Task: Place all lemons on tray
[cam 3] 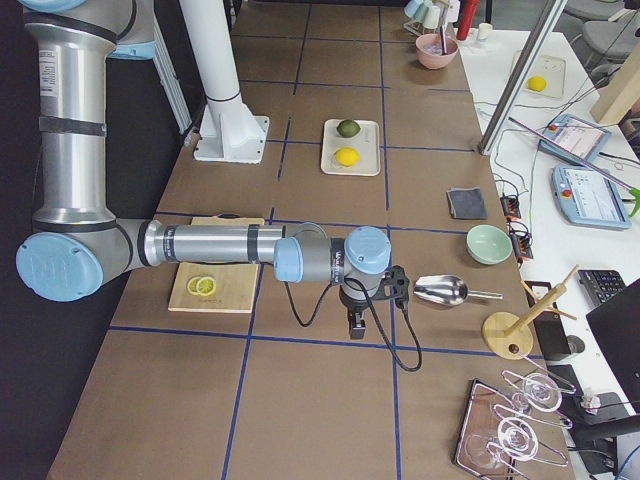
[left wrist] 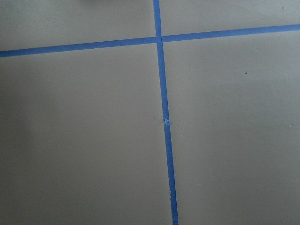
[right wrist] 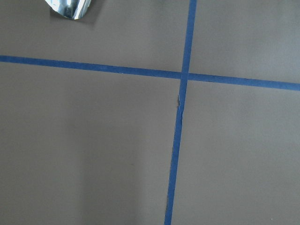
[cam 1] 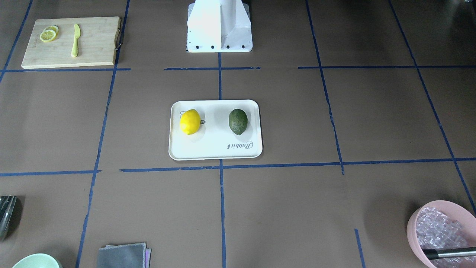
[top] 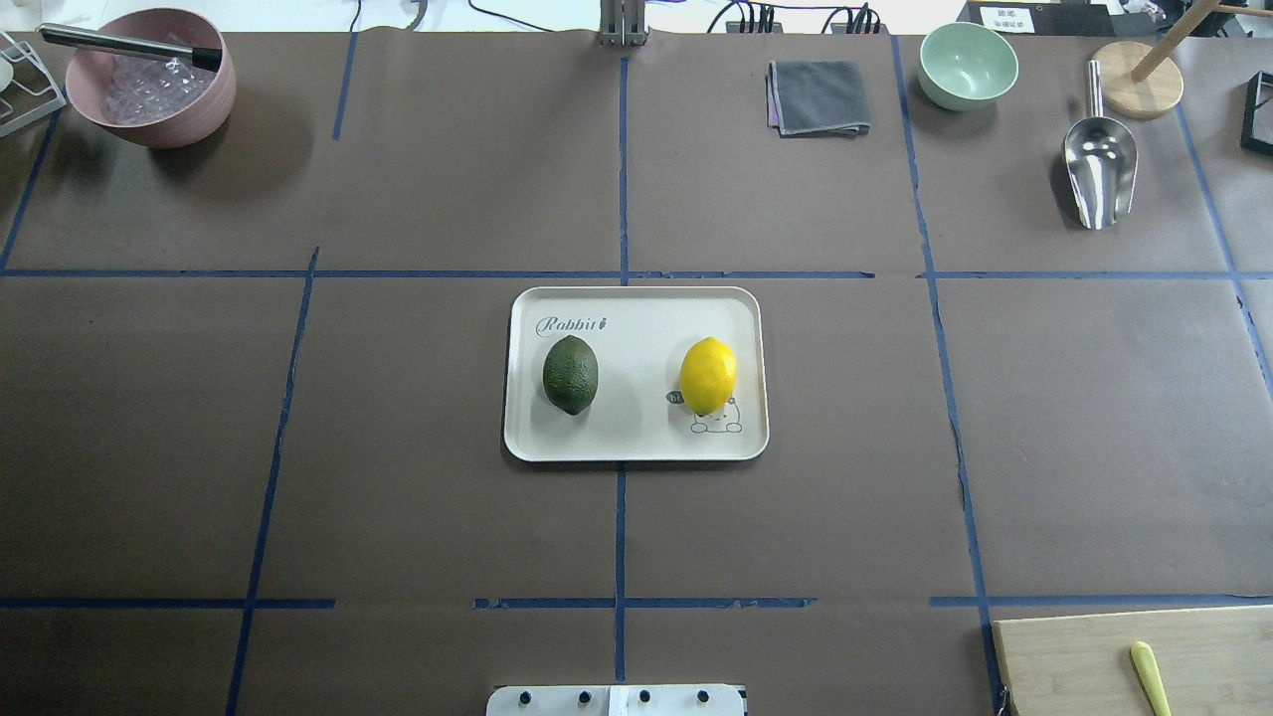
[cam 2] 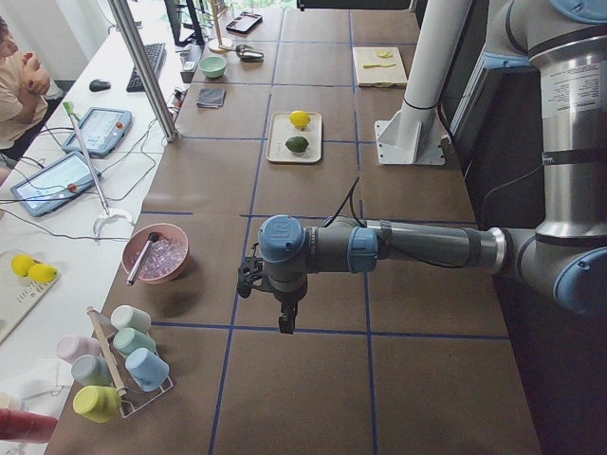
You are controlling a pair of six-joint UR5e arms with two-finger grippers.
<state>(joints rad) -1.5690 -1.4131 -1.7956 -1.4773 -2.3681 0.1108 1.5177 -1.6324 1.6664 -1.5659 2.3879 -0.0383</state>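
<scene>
Yellow lemon (top: 708,375): you'll find it lying on the tray's right half in the overhead view, partly covering the cartoon drawing.
Avocado: on the same tray's left half, just below the "Rabbit" script, well apart from the yellow lemon and touching neither it nor the rim.
Tray (top: 636,433): flat on the table's middle, straddling the centre tape line (in the front-facing view its script reads upside down and the fruits swap sides).
Left gripper (cam 2: 283,322): you see it only in the exterior left view, hanging fingers-down over the table off a level forearm, near the pink bowl (top: 149,94). From that angle I cannot tell how far its fingers are spread.
Right gripper (cam 3: 356,328): seen only in the exterior right view, pointing down between the cutting board (cam 1: 70,42) and the metal scoop (top: 1099,164). Its opening cannot be judged either.
Wrist views: each shows a cross of blue tape (left wrist: 161,117) on the brown cover. The right one also catches a shiny edge of the scoop at its top.
Cutting board: the front-facing view gives you all of it, with two lemon slices (cam 1: 48,34) and a pale knife (cam 1: 76,40). The overhead view crops it to a corner.
Far edge: a mint bowl (top: 968,65) and a folded grey cloth (top: 818,96) sit there.
</scene>
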